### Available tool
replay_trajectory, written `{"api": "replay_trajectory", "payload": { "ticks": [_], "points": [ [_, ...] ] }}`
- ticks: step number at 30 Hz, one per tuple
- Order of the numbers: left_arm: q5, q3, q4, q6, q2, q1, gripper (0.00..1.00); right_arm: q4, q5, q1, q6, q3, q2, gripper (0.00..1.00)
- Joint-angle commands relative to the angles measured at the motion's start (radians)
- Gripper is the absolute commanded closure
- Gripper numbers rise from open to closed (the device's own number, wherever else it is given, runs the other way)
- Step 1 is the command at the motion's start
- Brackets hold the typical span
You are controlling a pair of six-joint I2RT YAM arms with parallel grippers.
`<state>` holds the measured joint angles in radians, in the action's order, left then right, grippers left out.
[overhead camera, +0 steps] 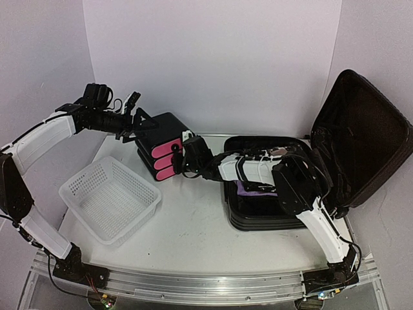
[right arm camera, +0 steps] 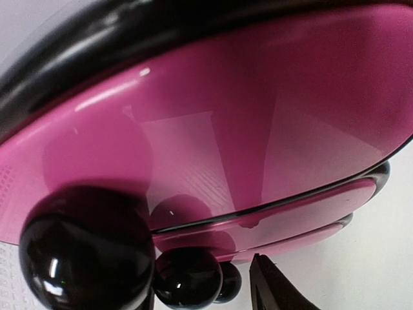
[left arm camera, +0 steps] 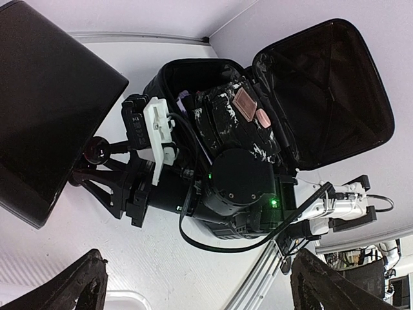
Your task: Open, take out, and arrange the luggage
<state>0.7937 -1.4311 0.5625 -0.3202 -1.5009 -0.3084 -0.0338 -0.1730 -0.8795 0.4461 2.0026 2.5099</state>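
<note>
White mesh basket, lower left: perforated plastic, presumably for contents. Drawer box, centre: glossy pink fronts, black ball knobs. My right gripper sits at them (grip hidden, cannot tell). My left gripper is spread wide behind, touching nothing. Luggage, right: black hard shell, lid leaning open on the wall.

free: table between basket and luggage | blocked: drawer box behind
</note>
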Motion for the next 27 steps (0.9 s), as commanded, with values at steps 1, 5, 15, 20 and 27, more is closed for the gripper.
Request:
{"api": "replay_trajectory", "payload": {
  "ticks": [1,5,15,20,27],
  "points": [
    [0.021,0.000,-0.048,-0.004,0.045,0.008,0.00,-0.050,-0.026,0.002,0.008,0.035,-0.001,0.54],
    [0.016,0.002,-0.049,-0.002,0.043,0.009,0.01,-0.055,-0.012,0.002,0.012,0.002,-0.030,0.66],
    [0.023,0.003,-0.049,-0.006,0.041,0.009,0.01,-0.066,0.012,-0.009,0.037,-0.220,-0.202,0.79],
    [0.015,0.006,-0.053,-0.003,0.045,0.009,0.00,-0.074,0.004,-0.026,0.035,-0.350,-0.299,0.79],
    [0.020,0.008,-0.055,-0.006,0.042,0.009,0.00,-0.095,-0.012,-0.034,0.036,-0.451,-0.360,0.76]
  ]
}}
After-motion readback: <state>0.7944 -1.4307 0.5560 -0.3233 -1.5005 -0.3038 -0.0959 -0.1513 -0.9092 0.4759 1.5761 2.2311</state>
